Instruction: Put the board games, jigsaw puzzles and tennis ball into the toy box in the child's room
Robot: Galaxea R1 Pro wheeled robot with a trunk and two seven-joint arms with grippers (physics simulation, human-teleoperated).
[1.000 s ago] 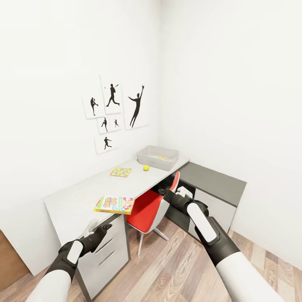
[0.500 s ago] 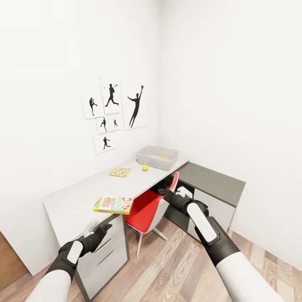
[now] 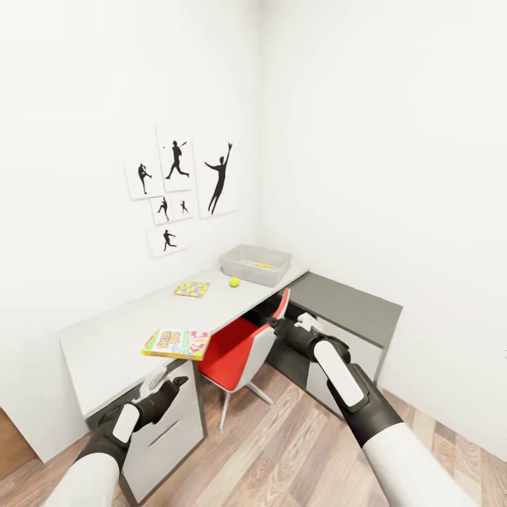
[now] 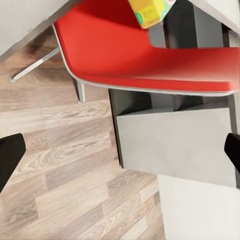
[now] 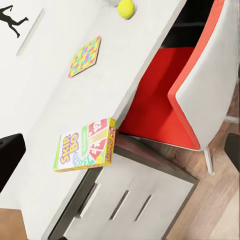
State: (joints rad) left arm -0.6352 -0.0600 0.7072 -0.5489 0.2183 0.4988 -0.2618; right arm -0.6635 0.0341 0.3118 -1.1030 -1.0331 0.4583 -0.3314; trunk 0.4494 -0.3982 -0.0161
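Desk [image 3: 113, 338]: runs along the wall ahead of me, drawers [image 5: 120, 205] under its near end.
Toy box [image 3: 255, 264]: grey, at the desk's far corner, something colourful inside.
Tennis ball [image 3: 234, 282]: on the desk just beside the box.
Puzzle [image 3: 191, 289]: flat on the desk, near the ball.
Board game [image 3: 176, 343]: at the desk's front edge, one corner overhanging.
Chair [image 3: 243, 345]: red, pushed partly under the desk, between me and the far toys.
My left gripper [image 3: 160, 386]: fingers wide apart, holding nothing, low beside the drawers.
My right gripper [image 3: 282, 325]: fingers spread, holding nothing, over the chair.
Posters [image 3: 179, 186]: on the wall above the desk.
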